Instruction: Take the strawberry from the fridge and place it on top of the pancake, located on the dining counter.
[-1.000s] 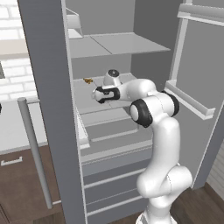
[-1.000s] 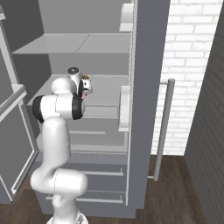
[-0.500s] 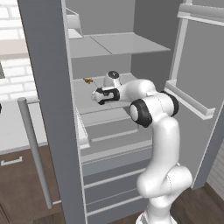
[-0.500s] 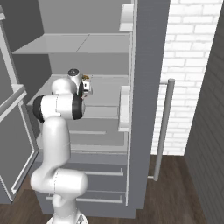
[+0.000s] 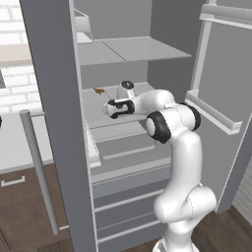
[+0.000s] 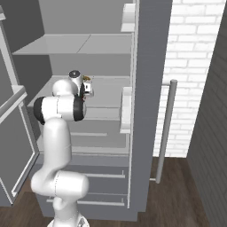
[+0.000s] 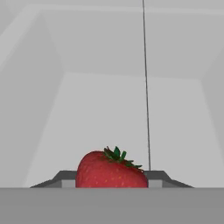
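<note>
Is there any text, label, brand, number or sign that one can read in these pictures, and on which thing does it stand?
None: no readable text in any view.
The fridge, its shelves and door bins are plain grey.
The strawberry and the tool bear no marking.
The brick wall has no sign.

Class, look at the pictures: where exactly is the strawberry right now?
In the hand view the strawberry sits low in the centre, between the end effector fingertips, on a grey shelf inside the fridge.
</note>
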Controlling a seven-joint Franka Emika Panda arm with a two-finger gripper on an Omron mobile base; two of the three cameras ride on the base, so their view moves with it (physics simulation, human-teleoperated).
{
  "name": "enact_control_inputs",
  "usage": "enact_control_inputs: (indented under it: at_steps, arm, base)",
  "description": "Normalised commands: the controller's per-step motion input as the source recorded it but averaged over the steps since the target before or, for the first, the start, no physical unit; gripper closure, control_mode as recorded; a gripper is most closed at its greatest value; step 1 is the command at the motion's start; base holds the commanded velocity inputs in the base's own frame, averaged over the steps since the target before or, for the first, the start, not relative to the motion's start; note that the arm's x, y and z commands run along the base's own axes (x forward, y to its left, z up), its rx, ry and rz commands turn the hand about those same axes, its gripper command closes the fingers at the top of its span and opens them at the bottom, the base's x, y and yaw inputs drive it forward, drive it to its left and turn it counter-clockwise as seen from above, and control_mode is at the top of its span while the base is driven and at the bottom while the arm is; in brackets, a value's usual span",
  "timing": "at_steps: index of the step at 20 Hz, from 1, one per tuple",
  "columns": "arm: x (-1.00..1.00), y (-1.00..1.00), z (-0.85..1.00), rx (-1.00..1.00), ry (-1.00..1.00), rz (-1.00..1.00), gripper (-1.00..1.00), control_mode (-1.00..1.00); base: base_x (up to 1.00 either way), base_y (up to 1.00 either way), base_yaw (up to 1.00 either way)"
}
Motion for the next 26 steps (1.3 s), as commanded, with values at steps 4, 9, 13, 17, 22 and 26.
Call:
enact_control_inputs:
  at_steps: [4, 9, 13, 17, 22, 26]
  arm:
    - [0.0, 0.0, -0.1, 0.0, 0.0, 0.0, 1.0, -1.0]
    - [-0.1, -0.05, 0.0, 0.01, 0.0, -0.01, 1.0, -1.0]
    - [-0.61, -0.37, 0.1, 0.12, 0.0, -0.02, 1.0, -1.0]
    - [-0.54, -0.55, 0.47, 0.16, 0.05, 0.0, 1.0, -1.0]
    - [-0.79, -0.59, 0.62, 0.06, 0.0, 0.02, 1.0, -1.0]
    - [-1.0, -0.44, 0.09, 0.0, 0.0, 0.07, 1.0, -1.0]
  base:
    - [0.0, 0.0, 0.0]
    - [0.0, 0.0, 0.0]
    - [0.0, 0.0, 0.0]
    - [0.0, 0.0, 0.0]
    - [0.0, 0.0, 0.0]
    - [0.0, 0.0, 0.0]
